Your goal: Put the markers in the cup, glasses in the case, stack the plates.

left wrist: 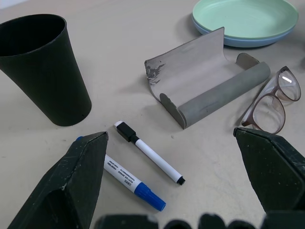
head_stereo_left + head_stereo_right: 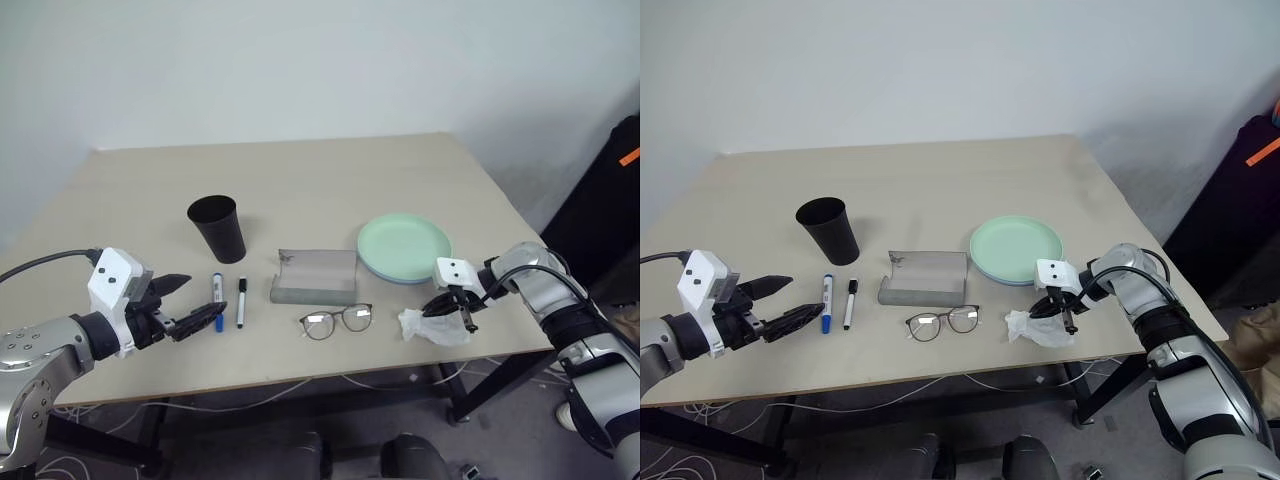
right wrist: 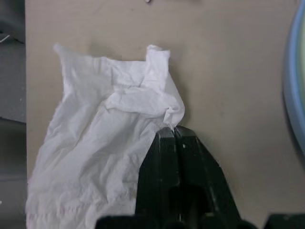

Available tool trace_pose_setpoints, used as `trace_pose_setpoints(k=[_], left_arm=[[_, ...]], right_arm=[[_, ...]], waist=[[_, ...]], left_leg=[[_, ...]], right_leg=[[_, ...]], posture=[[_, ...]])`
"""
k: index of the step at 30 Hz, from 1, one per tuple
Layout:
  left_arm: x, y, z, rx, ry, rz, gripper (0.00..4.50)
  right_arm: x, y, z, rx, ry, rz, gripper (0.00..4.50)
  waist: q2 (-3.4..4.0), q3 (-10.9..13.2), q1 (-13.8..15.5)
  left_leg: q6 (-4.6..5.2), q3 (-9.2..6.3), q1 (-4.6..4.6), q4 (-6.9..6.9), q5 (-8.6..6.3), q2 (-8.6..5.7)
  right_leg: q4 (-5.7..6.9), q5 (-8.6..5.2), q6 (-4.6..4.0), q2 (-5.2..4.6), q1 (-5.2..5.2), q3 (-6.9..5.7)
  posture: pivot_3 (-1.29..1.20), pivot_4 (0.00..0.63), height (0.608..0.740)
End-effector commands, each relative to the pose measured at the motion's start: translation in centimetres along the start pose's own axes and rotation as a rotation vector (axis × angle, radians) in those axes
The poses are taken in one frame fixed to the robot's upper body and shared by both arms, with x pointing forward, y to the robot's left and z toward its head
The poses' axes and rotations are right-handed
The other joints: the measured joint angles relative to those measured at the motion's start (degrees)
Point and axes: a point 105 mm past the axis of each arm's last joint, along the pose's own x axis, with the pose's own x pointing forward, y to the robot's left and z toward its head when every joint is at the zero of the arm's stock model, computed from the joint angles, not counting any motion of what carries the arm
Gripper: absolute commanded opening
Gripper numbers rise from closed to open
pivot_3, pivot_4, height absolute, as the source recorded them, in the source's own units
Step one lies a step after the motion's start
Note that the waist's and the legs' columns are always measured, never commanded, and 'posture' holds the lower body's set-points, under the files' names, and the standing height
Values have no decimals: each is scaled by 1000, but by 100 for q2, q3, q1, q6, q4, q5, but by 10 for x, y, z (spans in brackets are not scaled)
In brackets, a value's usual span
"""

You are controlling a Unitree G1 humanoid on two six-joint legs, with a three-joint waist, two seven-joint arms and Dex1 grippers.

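Over on the far left, the left tool (image 2: 184,305) hangs above the near edge of the beige surface (image 2: 330,180), its two black fingers spread wide with nothing between them, pointing across toward the pens. Just beyond its tips lie the two markers side by side, apart from each other: the blue-capped marker (image 2: 218,300) first, then the thinner black-capped marker (image 2: 240,301) at its 3 o'clock. At 12 o'clock from the pair stands the black cup (image 2: 218,228), upright, rim up, close behind them but not touching. Moving right, there's the grey case (image 2: 315,277), lid swung open and its hollow showing, lying across the middle of the surface. At its 5 o'clock, just in front, the glasses (image 2: 336,320) rest on the surface beside the case, outside it. Further right, at 1 o'clock from the glasses, the mint green plate (image 2: 404,245) already sits on top of the light blue plate (image 1: 252,42), whose rim peeks out underneath. And at the near right edge, the right tool (image 2: 458,312) angles down with its fingers pressed together, pinching a fold of the crumpled white tissue (image 2: 432,327), which lies at 6 o'clock from the plates.
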Motion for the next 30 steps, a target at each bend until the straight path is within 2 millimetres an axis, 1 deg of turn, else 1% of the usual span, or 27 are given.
trace_pose_setpoints(k=[1,3,5,6,8,9,11,12,14,15,16,18,20,21,23,26,28,29,30], left_arm=[[-3,0,14,37,-48,10,4500],[-3,1,14,38,-48,12,4500],[-3,1,14,38,-48,13,4500],[-3,1,14,38,-48,14,4500],[-3,1,14,38,-48,15,4500],[-3,1,14,38,-49,15,4500],[-3,1,14,38,-50,16,4500],[-3,1,15,38,-50,15,4500],[-2,1,14,37,-50,14,4500],[-2,1,14,38,-49,14,4500],[-2,1,14,38,-49,14,4500],[-2,1,15,39,-50,14,4500],[-2,1,16,41,-50,14,4500],[-2,1,16,41,-51,15,4500],[-2,1,16,42,-50,15,4500],[-3,1,17,43,-49,16,4500],[-3,1,17,43,-49,18,4500],[-3,1,17,44,-49,18,4500],[-3,1,17,44,-49,17,4500]], right_arm=[[-9,-7,10,-41,-6,-10,21],[-15,-7,19,-26,-38,14,21],[-22,-6,32,-3,-95,49,21],[-27,-8,40,9,-131,56,21],[-37,-17,61,37,-237,39,21],[-42,-25,72,59,-290,10,21],[-52,-48,93,111,-389,-97,21],[-57,-62,101,139,-428,-175,21],[-63,-96,109,256,-477,-395,21],[-66,-111,108,304,-477,-510,21],[-67,-120,107,334,-472,-581,21],[-68,-132,96,377,-417,-709,21],[-66,-139,80,401,-334,-817,21],[-65,-140,74,400,-301,-844,21],[-63,-141,69,394,-267,-861,21],[-56,-138,62,396,-228,-849,21],[-51,-137,57,391,-200,-842,21],[-50,-136,56,397,-196,-839,306],[-50,-136,56,408,-200,-833,424]], waist=[[0,0,0],[0,0,-1],[1,0,-1],[1,1,-2],[2,1,-8],[2,1,-17],[2,1,-32],[2,1,-32],[1,1,-28],[0,0,-23],[-4,-2,-10],[-11,-7,18],[-16,-10,32],[-16,-10,31],[-16,-11,-1],[-20,-13,-37],[-20,-13,-93],[-21,-13,-122],[-21,-13,-157]], left_leg=[[0,0,0,0,0,0],[0,0,1,0,0,0],[0,1,1,0,0,0],[0,2,1,0,0,0],[0,1,3,0,0,2],[0,2,3,-1,0,2],[-2,5,8,-2,1,4],[-5,6,12,-4,3,5],[-11,5,22,-10,6,6],[-16,6,25,-15,9,7],[-19,6,25,-20,10,8],[-21,5,24,-34,12,8],[-22,6,22,-43,12,4],[-21,10,21,-44,12,3],[-20,25,7,-50,13,-2],[-16,67,-47,-52,20,-1],[-11,97,-39,-66,28,2],[-5,103,-38,-66,30,3],[0,110,-37,-65,32,5]], right_leg=[[0,0,0,0,0,0],[0,0,0,0,0,1],[2,0,0,-1,0,2],[3,0,0,-1,-1,3],[4,0,-1,-1,0,3],[4,2,-4,-1,-2,5],[6,6,-11,0,-3,9],[8,8,-13,0,-3,8],[11,9,-15,0,0,7],[11,12,-21,-2,-2,9],[10,14,-24,-4,-3,9],[3,15,-26,-7,-5,6],[-4,20,-36,-8,-6,7],[-7,22,-40,-9,-6,10],[-8,28,-48,-9,-25,24],[18,41,-40,1,-90,61],[19,43,-36,10,-93,77],[18,43,-36,14,-92,79],[18,43,-36,18,-92,82]], posture=[[0,0,739],[0,0,739],[0,0,739],[0,0,739],[0,0,739],[0,0,739],[0,0,739],[0,0,739],[0,0,739],[0,0,739],[0,0,739],[0,0,739],[0,0,739],[0,0,739],[0,0,739],[0,0,739],[0,0,739],[0,0,739],[0,0,739]])
